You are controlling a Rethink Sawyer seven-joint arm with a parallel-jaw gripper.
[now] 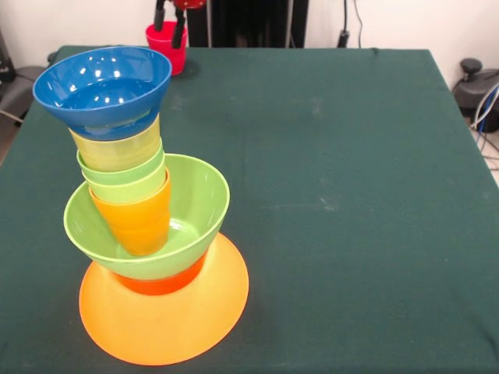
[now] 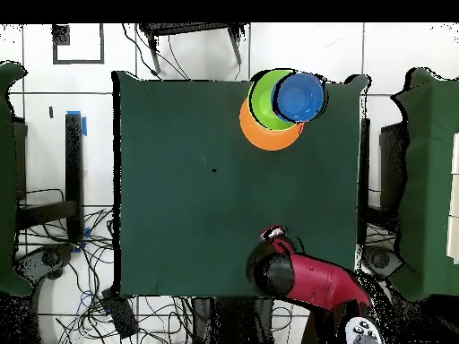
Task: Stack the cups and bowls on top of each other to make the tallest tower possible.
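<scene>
The tower stands at the front left of the table. Its base is the large orange bowl (image 1: 168, 327), upside down, then a small orange-red bowl (image 1: 160, 285) and the lime green bowl (image 1: 199, 202). In that bowl stand nested cups: orange (image 1: 140, 222), green (image 1: 125, 181) and yellow (image 1: 117, 149). The blue bowl (image 1: 101, 86) sits on top, and the tower leans left. It also shows in the overhead view (image 2: 285, 106). A red cup (image 1: 164, 48) stands at the far edge. My gripper (image 1: 168, 27) is down at its rim, fingers apart, one finger (image 1: 179, 33) in front of the cup. The purple bowl is out of view.
The red arm (image 2: 314, 282) reaches in over the table's edge by the base. The dark green table (image 1: 335, 171) has its near edge just below the tower. Chairs and cables lie around the table.
</scene>
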